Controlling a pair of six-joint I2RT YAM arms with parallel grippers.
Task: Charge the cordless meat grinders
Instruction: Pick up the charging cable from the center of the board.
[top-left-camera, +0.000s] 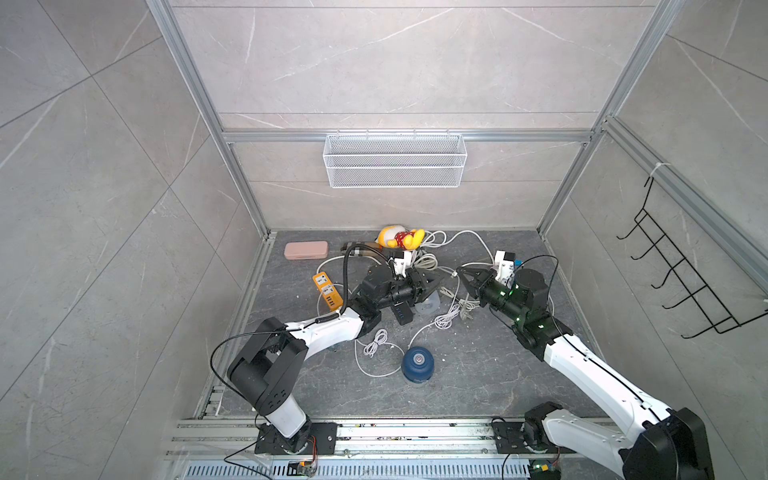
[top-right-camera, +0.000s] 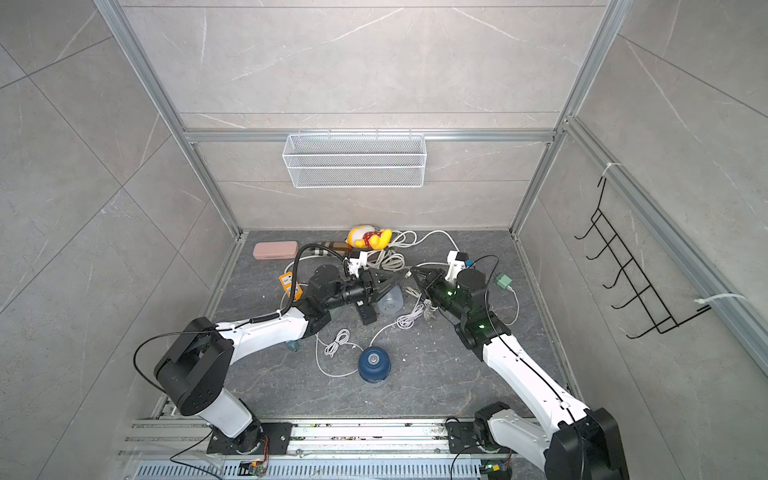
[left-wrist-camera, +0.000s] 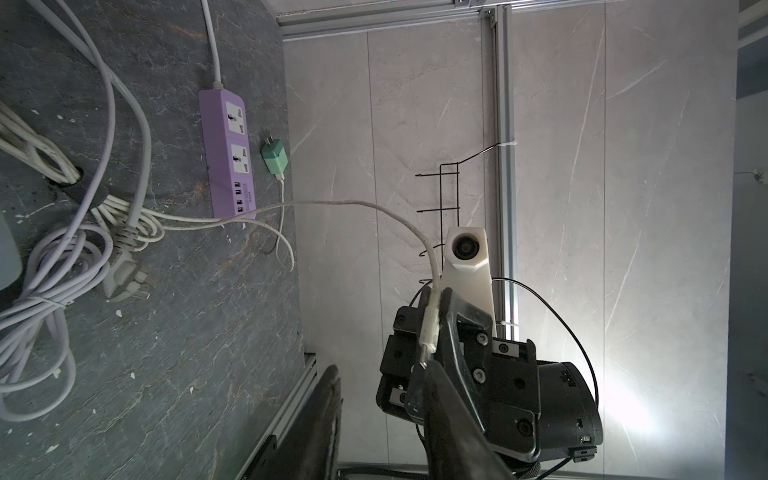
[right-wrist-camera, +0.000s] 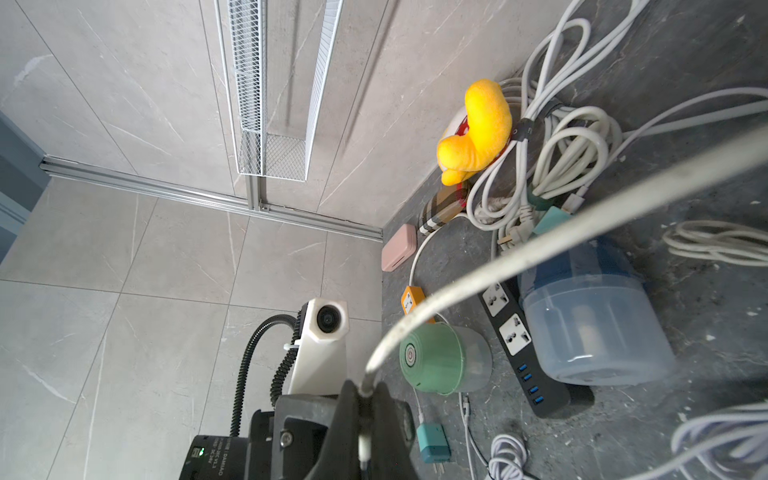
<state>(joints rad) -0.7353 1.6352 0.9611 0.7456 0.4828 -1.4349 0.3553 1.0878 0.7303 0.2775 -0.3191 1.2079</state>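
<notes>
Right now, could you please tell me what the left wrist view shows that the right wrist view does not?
Only the left wrist view shows the purple power strip and the black wire hook rack on the wall. Only the right wrist view shows the mint green dome-shaped grinder, a dark blue grinder with a clear base, the black power strip and the yellow plush toy. Both show the white cable pinched in the right gripper.

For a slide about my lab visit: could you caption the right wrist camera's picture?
Right gripper pinching a white cable, with mint green grinder, blue grinder and black power strip beyond.
</notes>
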